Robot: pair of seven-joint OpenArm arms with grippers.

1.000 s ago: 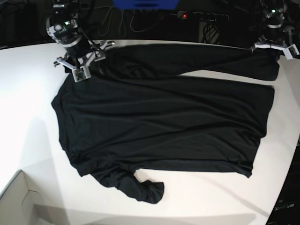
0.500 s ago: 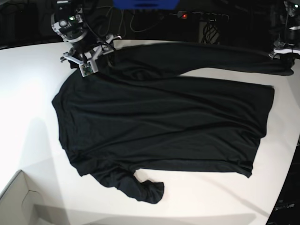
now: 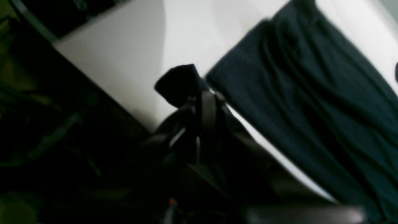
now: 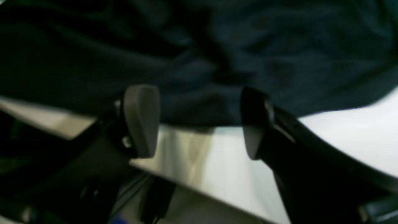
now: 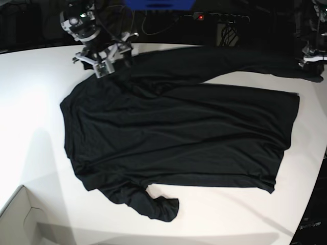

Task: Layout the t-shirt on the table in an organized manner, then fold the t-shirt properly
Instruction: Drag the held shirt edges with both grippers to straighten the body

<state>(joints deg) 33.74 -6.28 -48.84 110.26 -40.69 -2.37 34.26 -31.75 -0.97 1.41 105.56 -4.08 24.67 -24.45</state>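
Near sleeve: at the lower middle of the base view you see one sleeve (image 5: 153, 204) bunched in a crumpled roll on the desk (image 5: 30, 102); it lies that way because nothing has pulled it out yet, so I judge the layout step is not finished.
Box corner: a pale cardboard box corner (image 5: 20, 219) sits at the lower left, apart from the cloth and out of your way.
T-shirt: the t-shirt (image 5: 179, 132) is spread across the middle of the desk, body mostly flat with shallow wrinkles, hem toward the right of the frame.
Far sleeve: the other sleeve (image 5: 230, 61) runs as a long band along the top of the frame toward the upper right; it looks drawn out straight because one end is being held there.
Left tool: in the left wrist view your left tool (image 3: 194, 99) is together, clamped on a small tuft of the t-shirt near the desk's far edge, with the sleeve's folds trailing to the right of the frame. That hold is what keeps the band taut.
Right tool: at the upper left of the base view, your right tool (image 4: 199, 121) stands apart with nothing between its pads (image 4: 141, 119); the cloth edge lies just beyond them, so the shoulder end rests free on the desk.
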